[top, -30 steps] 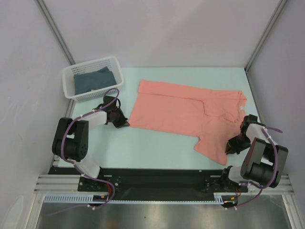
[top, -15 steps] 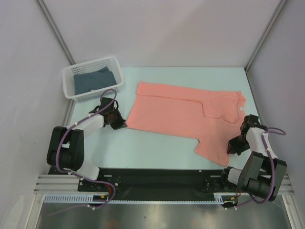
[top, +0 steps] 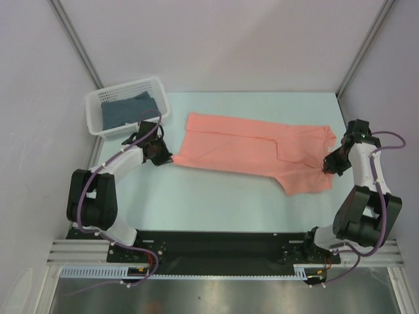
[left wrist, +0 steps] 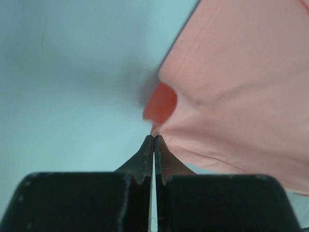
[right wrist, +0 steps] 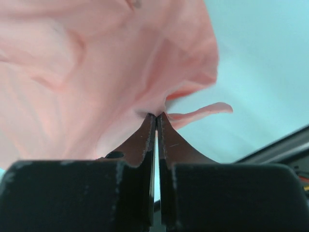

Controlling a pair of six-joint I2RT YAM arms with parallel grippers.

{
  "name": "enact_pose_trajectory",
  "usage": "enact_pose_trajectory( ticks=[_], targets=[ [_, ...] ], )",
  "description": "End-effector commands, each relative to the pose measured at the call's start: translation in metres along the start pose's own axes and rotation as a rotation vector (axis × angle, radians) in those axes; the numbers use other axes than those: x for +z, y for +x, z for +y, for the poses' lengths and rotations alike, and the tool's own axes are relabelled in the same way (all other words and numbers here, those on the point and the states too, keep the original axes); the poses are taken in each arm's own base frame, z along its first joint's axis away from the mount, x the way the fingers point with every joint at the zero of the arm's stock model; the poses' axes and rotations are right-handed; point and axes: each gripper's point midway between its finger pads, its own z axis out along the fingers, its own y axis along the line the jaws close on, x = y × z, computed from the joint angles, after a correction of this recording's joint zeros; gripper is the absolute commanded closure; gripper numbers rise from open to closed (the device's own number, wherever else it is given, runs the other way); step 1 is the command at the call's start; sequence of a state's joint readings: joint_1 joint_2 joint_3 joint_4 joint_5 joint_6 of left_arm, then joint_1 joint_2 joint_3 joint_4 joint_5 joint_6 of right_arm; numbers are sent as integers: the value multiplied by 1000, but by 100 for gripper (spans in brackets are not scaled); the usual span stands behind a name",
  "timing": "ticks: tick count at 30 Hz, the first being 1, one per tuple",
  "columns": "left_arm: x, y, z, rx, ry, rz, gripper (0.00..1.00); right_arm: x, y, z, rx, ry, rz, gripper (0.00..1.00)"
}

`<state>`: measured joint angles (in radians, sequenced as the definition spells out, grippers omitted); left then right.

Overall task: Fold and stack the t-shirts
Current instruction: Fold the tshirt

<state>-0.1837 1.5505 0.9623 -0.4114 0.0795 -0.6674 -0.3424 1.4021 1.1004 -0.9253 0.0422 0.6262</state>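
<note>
Clamped tight on opposite ends of the salmon-pink t-shirt [top: 249, 147] mid-table, left gripper [top: 170, 159] on the hem corner and right gripper [top: 325, 167] on the far-end edge, near flap newly drawn in to a narrower band, so lengthwise fold probably underway.

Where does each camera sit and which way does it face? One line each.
Top external: above and behind, facing down at the table; left arm and right arm show.
Left wrist: on that arm, along the shut left claw.
Right wrist: likewise, along the shut right claw.
Shared: all show the pink t-shirt both claws pinch.
</note>
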Motion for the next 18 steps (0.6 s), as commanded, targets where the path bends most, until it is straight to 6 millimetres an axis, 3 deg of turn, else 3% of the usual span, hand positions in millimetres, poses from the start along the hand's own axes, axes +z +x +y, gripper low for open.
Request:
enact_pose_trajectory(
  ticks=[1,3,4,6,8,10,12,13,18],
  targets=[
    [2,-28,-17,56,-4,-53,100,-1,-36,24,-36,-39,-49,100],
    [5,-34,-20,60,-8,-58,100,-6,-54,40,-54,-74,-66,100],
    [8,-40,-26,65,-3,-62,100,4,-56,42,-68,-62,-43,100],
    [7,-56,-38,80,13,-84,100,5,-65,54,-82,-92,-39,100],
    [16,-61,-40,94,-4,-74,99,16,-66,61,-83,-103,-1,100],
    [16,-77,-50,109,-8,-93,100,17,-75,69,-76,-121,-4,100],
    [28,-79,-51,121,-26,-66,100,22,-81,75,-75,-125,-2,100],
    [27,-90,-62,125,-8,-84,100,21,-87,79,-75,-131,-15,100],
    [50,-96,-67,130,-20,-63,100,39,-99,88,-74,-129,13,100]
  ],
)
